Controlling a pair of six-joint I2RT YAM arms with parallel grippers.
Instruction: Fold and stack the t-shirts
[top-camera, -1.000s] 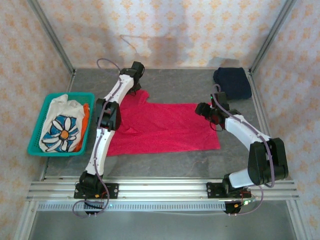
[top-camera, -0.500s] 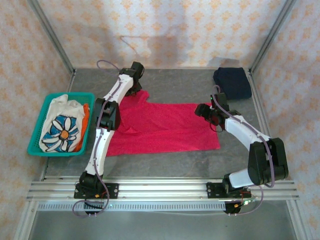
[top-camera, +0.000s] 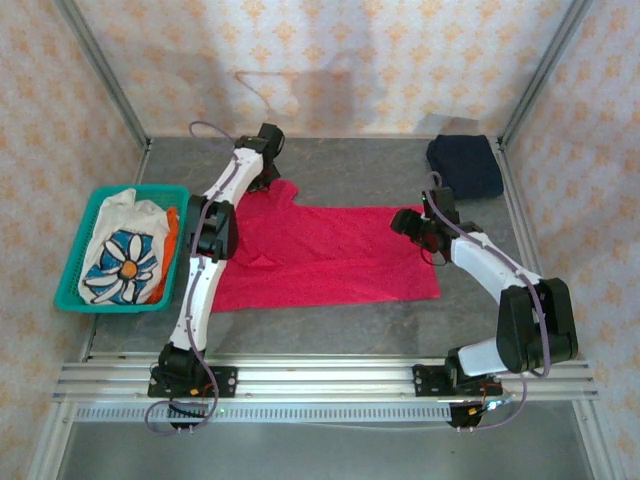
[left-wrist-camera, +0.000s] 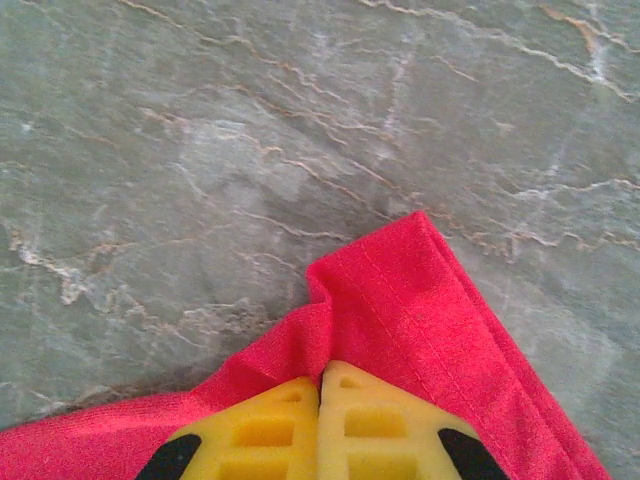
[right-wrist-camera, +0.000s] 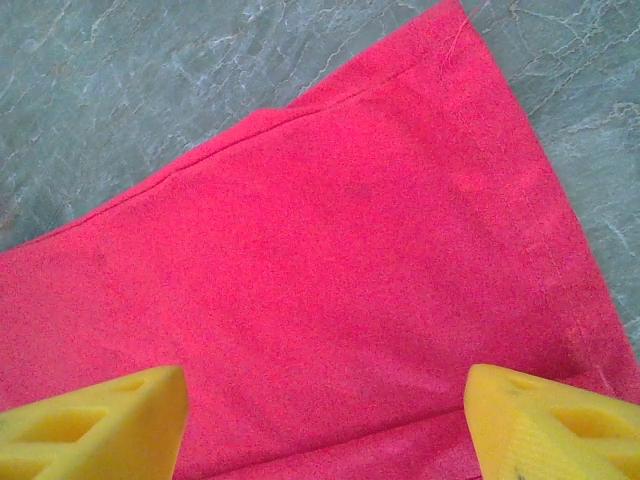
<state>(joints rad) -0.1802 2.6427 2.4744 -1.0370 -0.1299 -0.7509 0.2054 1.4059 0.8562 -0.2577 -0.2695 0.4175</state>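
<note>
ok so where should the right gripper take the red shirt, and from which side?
The far right corner of the red shirt, mirroring the left gripper, which is shut on a corner at the far left. The cloth lies flat on the table, so probably drop the open right gripper from above across the hemmed right edge, one finger on bare table.

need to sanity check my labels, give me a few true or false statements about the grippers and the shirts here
1. The left gripper is shut on a corner of the red t-shirt. True.
2. The right gripper is clamped on the red t-shirt. False: its jaws stand open over the cloth.
3. The navy t-shirt lies folded at the table's far right corner. True.
4. The flower-print t-shirt is spread flat on the table. False: it sits bunched in the teal basket.
</note>
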